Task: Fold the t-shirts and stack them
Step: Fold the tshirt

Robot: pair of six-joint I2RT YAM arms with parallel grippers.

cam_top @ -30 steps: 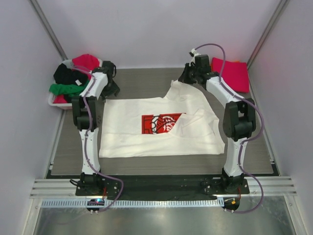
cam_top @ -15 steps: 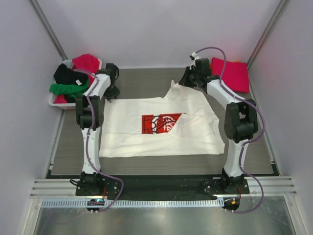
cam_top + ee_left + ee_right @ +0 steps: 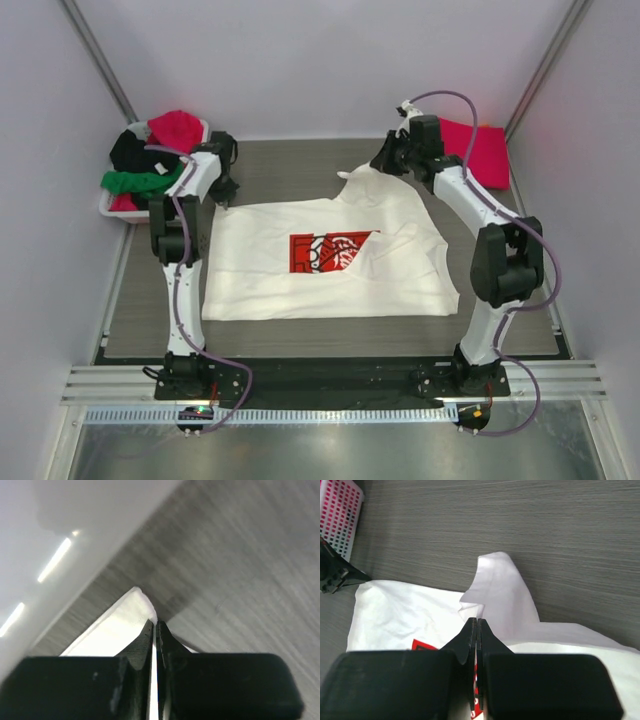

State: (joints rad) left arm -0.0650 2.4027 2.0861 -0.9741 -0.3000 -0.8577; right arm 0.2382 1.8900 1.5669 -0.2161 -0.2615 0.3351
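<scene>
The cream-white cloth t-shirt with a red rectangular print [image 3: 330, 265] is lying spread on the grey wood-grain table [image 3: 290, 172]. The left gripper [image 3: 154, 628] is pinching its far-left corner, the right gripper [image 3: 476, 623] a raised far-right fold (both clenched on cloth). Limp and light, it is probably wanting even corner grips.

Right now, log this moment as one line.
left gripper: shut on cream-white t-shirt corner | right gripper: shut on its far edge | shirt: spread out, red print up
</scene>
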